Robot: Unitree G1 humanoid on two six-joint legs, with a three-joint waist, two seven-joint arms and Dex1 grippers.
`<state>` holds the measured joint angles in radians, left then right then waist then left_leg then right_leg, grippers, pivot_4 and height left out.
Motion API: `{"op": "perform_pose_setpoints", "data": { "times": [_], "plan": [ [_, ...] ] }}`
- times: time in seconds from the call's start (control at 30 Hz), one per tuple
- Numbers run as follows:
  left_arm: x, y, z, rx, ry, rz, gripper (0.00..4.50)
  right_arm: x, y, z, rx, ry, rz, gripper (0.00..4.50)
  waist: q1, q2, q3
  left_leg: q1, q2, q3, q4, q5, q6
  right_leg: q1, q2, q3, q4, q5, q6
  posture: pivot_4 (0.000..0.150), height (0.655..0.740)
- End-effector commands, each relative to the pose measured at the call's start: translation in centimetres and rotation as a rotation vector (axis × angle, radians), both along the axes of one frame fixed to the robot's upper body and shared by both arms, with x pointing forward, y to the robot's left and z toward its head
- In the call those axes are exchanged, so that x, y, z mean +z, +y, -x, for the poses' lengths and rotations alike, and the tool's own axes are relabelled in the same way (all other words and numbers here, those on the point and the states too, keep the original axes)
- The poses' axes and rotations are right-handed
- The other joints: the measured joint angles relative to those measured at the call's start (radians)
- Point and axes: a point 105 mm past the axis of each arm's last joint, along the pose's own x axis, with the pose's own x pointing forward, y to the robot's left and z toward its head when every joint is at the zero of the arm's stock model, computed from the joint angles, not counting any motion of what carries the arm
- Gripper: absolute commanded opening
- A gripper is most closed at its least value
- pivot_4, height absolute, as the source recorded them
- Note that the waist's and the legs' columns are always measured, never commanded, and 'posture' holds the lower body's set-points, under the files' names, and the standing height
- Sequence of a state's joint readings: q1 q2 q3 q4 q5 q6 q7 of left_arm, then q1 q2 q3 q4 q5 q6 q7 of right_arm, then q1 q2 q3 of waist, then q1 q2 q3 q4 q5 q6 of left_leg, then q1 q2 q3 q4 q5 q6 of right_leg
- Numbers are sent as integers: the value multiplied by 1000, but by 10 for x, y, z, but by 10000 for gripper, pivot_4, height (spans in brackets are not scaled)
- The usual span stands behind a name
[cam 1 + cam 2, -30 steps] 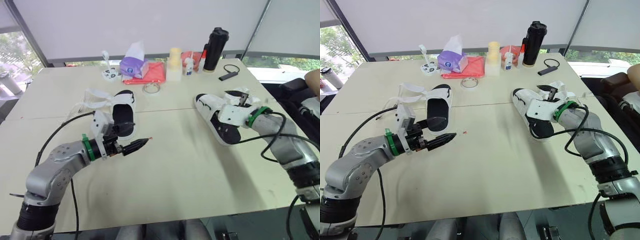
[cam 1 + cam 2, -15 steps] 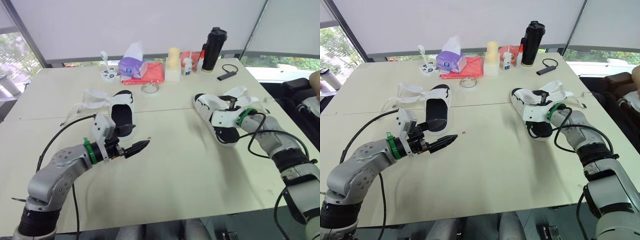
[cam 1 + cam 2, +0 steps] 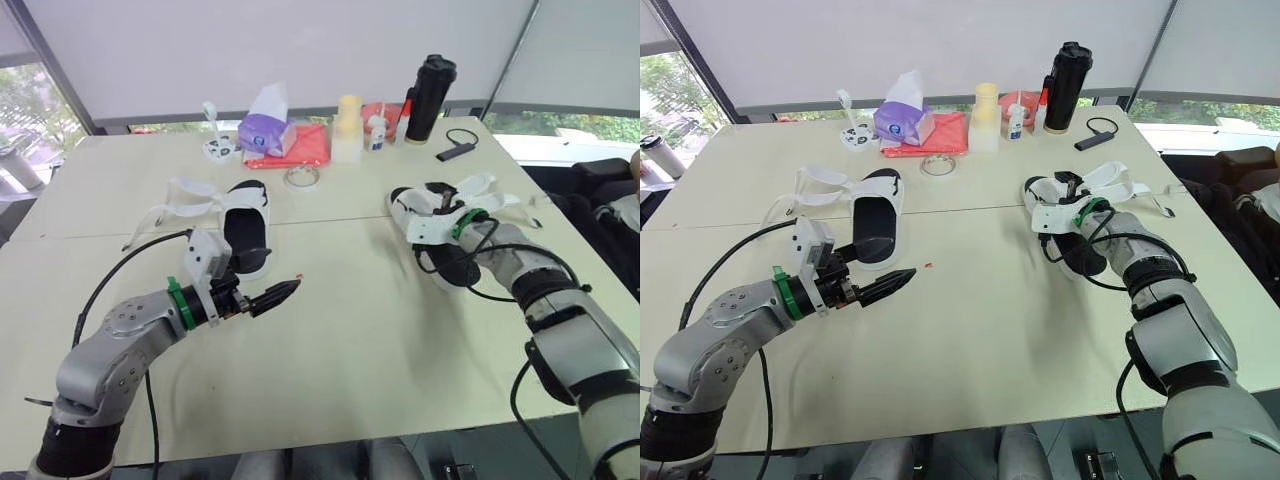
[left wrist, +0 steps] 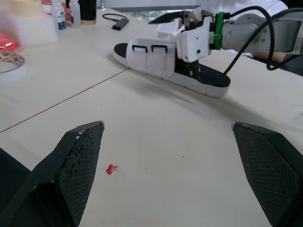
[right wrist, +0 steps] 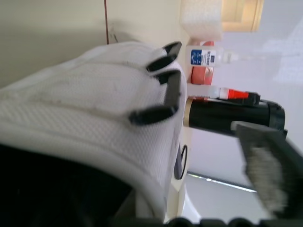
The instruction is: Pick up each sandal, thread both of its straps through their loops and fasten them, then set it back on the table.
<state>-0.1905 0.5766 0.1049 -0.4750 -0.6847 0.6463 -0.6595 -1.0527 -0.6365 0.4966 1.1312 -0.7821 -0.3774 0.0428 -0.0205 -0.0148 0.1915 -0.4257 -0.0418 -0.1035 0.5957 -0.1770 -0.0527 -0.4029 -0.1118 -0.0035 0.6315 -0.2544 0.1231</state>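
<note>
The right sandal (image 3: 451,264), white with a black footbed, lies flat on the table, its two loose straps (image 3: 492,184) spread toward the far right. My right gripper (image 3: 437,193) sits over its white front upper (image 5: 94,94), by the black loops (image 5: 161,85). It is open, with one finger (image 5: 265,165) standing clear of the upper. The left sandal (image 3: 246,236) lies at the left with its straps (image 3: 190,195) splayed outward. My left gripper (image 3: 284,292) hovers open well above the table, right of that sandal, with nothing between its fingers (image 4: 80,161).
Along the far edge stand a tissue box (image 3: 267,130), a red cloth (image 3: 305,146), a pale cup (image 3: 347,125), small bottles (image 3: 377,131) and a black flask (image 3: 430,95). A tape roll (image 3: 302,177) and a black dongle (image 3: 455,150) lie nearby. A red speck (image 4: 111,169) lies under my left gripper.
My right gripper has moved lower and further over the right sandal's front upper. The left arm has stayed in place.
</note>
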Motion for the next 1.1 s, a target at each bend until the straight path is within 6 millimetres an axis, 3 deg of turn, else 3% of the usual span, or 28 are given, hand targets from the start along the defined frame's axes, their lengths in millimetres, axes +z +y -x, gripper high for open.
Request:
{"op": "perform_pose_setpoints", "data": {
  "times": [0.03, 0.17, 0.37, 0.47, 0.63, 0.9, 1.0, 1.1],
  "plan": [
    [11, -1, 4, -4, -55, 6, 45000, 13, 3, -4, 11, -43, 6, 21106, 0, 0, 0, 0, 0, 0, 0, 0, 0, 0, 0, 0, 0, 0, 0, 1500, 7400],
    [11, -1, 5, -2, -53, 4, 45000, 12, 5, -3, 24, -39, 3, 692, -2, 0, 0, 0, 0, 0, 0, 0, 0, 0, 0, 0, 0, 0, 1, 1500, 7400],
    [10, -2, 5, -3, -49, 5, 45000, 13, 7, -2, 41, -55, -24, 231, -5, 0, 0, 0, 0, 0, 0, 0, 0, 0, 1, 0, 0, 1, 1, 1500, 7400],
    [10, -3, 6, -18, -45, -4, 45000, 26, 26, 8, 198, -120, -3, 231, -8, 1, 0, 0, 0, 0, 0, 0, 0, 0, 1, 0, 0, 1, 1, 1500, 7400],
    [12, 2, 2, -18, -39, 1, 45000, 42, 68, 56, 571, -207, 39, 231, -17, 2, 1, 0, 0, -1, -1, 0, 0, -1, 1, 1, 0, 1, 2, 1500, 7400],
    [12, 5, -4, -58, -15, -17, 45000, 25, 109, 147, 1029, -143, 140, 231, -17, 2, 1, 0, 0, -1, -1, 0, 0, 0, 1, 1, 1, 1, 2, 1500, 7400],
    [14, 5, -6, -89, -11, -29, 45000, 17, 116, 171, 1164, -108, 178, 231, -18, 2, 1, 0, 0, -1, 0, 0, 0, 0, 1, 1, 1, 1, 1, 1500, 7400],
    [14, 5, -8, -107, -9, -44, 45000, 16, 125, 182, 1258, -104, 192, 231, -20, 2, 1, 1, 1, -1, 0, 0, 0, 0, 1, 1, 1, 1, 1, 1500, 7400]
  ]
}}
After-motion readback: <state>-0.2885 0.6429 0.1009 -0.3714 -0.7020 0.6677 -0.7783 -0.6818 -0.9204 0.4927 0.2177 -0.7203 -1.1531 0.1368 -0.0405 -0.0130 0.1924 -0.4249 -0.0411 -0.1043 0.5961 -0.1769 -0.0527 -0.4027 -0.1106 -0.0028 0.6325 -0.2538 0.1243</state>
